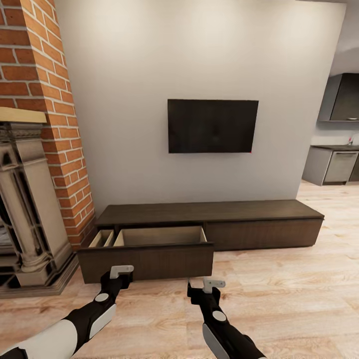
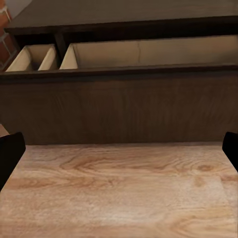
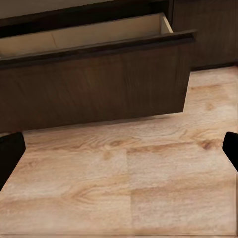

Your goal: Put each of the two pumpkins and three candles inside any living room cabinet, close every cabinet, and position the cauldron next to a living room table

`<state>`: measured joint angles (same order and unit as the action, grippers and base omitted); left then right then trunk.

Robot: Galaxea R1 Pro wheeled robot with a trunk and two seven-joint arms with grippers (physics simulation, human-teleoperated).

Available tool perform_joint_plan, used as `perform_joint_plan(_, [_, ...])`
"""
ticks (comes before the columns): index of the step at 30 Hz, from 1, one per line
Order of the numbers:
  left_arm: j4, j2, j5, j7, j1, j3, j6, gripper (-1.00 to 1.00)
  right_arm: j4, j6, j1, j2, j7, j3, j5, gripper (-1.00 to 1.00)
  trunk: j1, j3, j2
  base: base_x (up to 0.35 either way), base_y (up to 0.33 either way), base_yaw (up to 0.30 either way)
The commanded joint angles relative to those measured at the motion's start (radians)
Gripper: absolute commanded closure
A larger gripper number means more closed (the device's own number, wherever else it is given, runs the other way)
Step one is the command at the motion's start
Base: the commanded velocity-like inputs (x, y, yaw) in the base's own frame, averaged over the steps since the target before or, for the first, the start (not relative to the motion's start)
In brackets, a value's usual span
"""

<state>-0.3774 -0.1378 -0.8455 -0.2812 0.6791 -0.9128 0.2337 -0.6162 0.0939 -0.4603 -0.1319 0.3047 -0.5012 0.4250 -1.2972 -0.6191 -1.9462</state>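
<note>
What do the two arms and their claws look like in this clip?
Both arms are glossy black with white shell panels and a round grey disc near the wrist. The left claw and right claw each have a black base and black fingers, with a pale grey piece on top. In the wrist views, the fingertips look plain black. No cables or markings visible.

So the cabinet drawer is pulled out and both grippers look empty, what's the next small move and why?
Probably turn away to fetch a pumpkin or candle. The drawer of the cabinet stands open, what shows of its tan interior is bare, and the left gripper and right gripper are open, holding nothing, over the wooden floor.
</note>
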Motion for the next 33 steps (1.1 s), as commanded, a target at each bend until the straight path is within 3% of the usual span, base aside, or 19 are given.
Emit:
perform_joint_plan(1, [0.0,0.0,-0.002,-0.006,0.001,-0.009,0.006,-1.0,0.009,0.008,-0.001,0.001,0.007,-0.007,0.009,-1.0,-0.004,-0.004,-0.008,0.0,0.0,0.0])
perform_joint_plan(21, [0.002,0.01,0.009,0.005,0.0,-0.009,0.012,-1.0,0.022,0.01,-0.004,0.0,0.004,-0.009,0.01,-1.0,-0.08,-0.067,-0.148,0.0,0.0,0.0])
perform_joint_plan(33, [0.001,0.009,0.009,0.007,0.0,-0.009,0.013,-1.0,0.051,0.008,-0.056,-0.021,-0.016,-0.012,0.006,-1.0,-0.126,-0.105,-0.232,0.0,0.0,0.0])
